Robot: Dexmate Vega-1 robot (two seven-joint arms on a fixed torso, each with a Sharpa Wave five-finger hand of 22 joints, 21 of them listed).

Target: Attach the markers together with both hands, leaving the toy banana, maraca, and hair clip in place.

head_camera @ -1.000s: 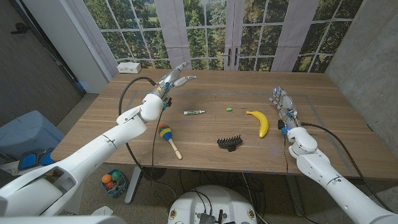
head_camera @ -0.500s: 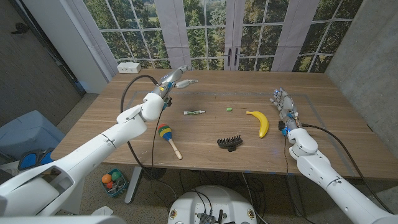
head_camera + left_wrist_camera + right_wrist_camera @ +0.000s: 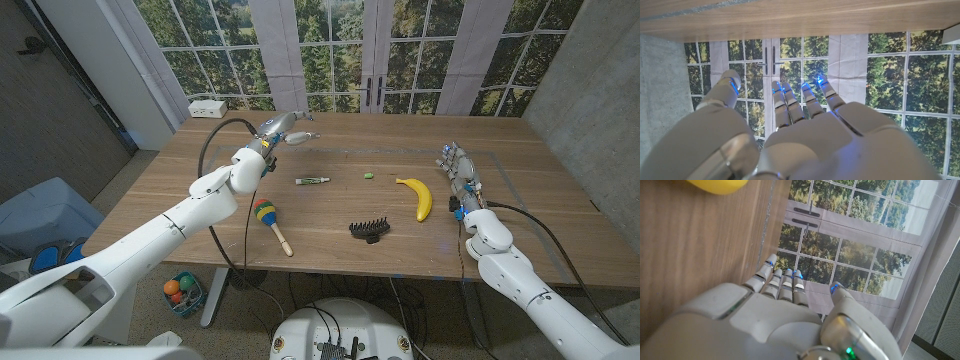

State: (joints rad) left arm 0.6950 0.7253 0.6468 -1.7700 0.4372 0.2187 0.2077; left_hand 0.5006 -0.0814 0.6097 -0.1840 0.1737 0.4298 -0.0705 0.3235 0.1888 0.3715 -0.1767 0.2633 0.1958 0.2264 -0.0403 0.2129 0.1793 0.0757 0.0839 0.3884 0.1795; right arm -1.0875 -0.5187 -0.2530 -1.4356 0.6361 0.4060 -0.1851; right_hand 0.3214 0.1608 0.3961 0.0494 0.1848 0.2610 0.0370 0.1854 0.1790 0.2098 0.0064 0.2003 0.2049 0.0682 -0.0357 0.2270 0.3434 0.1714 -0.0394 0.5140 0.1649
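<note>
A white marker with a green end (image 3: 313,180) lies on the wooden table (image 3: 330,250) left of centre. A small green piece (image 3: 369,175) lies apart to its right. My left hand (image 3: 283,131) hovers beyond and left of the marker, holding nothing; its fingers (image 3: 810,100) reach out apart toward the windows. My right hand (image 3: 457,167) stands at the table's right side beside the toy banana (image 3: 420,196), fingers (image 3: 782,282) extended, nothing in it. The banana's edge (image 3: 717,185) is seen in the right wrist view.
A maraca with coloured stripes (image 3: 268,218) lies at front left. A black hair clip (image 3: 367,230) lies at front centre. A white box (image 3: 208,106) sits at the table's far left corner. Windows stand behind the table.
My left hand has drifted slightly right over the table's far side and its fingers have turned downward. The right hand and the objects have stayed put.
</note>
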